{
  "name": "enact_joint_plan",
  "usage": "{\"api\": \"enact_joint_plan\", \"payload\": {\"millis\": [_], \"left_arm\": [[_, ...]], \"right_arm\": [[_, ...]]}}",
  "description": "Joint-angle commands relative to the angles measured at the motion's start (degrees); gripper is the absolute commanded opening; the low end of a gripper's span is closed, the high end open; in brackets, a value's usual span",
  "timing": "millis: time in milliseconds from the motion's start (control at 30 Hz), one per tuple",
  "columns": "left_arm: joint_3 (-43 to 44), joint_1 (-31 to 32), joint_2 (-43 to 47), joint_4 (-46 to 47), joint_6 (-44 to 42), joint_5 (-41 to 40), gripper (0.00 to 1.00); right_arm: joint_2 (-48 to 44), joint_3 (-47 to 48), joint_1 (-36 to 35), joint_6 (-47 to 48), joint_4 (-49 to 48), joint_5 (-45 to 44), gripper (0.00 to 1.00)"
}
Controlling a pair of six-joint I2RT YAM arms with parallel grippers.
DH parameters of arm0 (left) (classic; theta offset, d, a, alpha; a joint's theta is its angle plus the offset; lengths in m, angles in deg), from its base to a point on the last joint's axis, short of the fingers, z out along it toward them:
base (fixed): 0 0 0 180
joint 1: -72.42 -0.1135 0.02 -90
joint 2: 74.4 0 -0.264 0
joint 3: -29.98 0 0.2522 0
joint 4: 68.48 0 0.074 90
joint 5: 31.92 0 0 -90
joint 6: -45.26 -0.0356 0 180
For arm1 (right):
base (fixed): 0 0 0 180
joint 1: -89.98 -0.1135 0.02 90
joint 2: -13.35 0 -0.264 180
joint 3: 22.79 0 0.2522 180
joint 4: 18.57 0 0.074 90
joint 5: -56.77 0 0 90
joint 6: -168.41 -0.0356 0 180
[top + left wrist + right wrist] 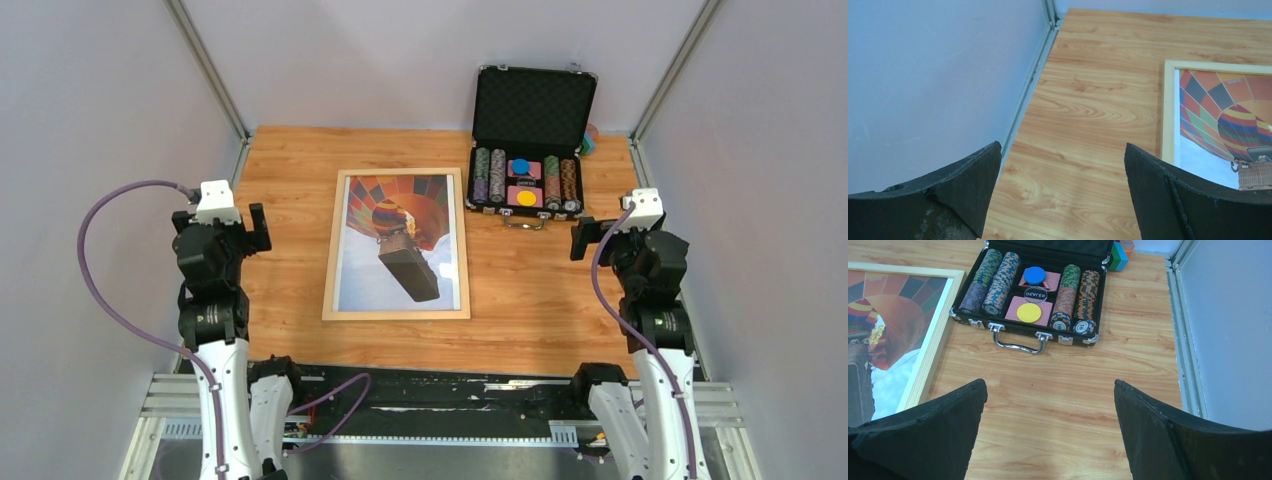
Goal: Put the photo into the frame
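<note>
The frame [335,245], thin light wood, lies flat in the middle of the table. The photo [400,245], a multicoloured hot-air balloon on pale sky, lies face up inside its border and fills it. My left gripper [245,225] hovers left of the frame, open and holding nothing. In the left wrist view the gripper [1063,150] spans bare wood, with the frame's rail [1168,110] and the photo [1218,110] to its right. My right gripper [595,238] hovers right of the frame, also open and holding nothing. The right wrist view has the gripper [1050,385] over wood, the frame [933,355] and photo [888,330] at left.
An open black chip case [527,160] with rows of chips stands at the back right, close to the frame's top right corner. Its handle [1018,342] faces my right gripper. A small coloured object [1120,250] sits behind the case. Grey walls close in both sides.
</note>
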Motion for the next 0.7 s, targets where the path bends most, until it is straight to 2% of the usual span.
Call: {"api": "enact_joint_plan", "payload": {"millis": [0,233,667], "left_arm": [[3.4,-0.5,1.6,-1.9,-3.9,0.3,1.00],[5.6,-0.6,2.1,-4.3,-4.9,4.2,1.00],[5.9,-0.5,2.6,-4.7,-5.5,4.3,1.00]], "right_arm": [[-0.6,2.6,0.5,0.9,-0.8,0.3,1.00],[0.1,3.0,0.6,1.0,-0.7,0.0,1.00],[-0.3,3.6,1.0,0.8,-0.1,0.6,1.00]]}}
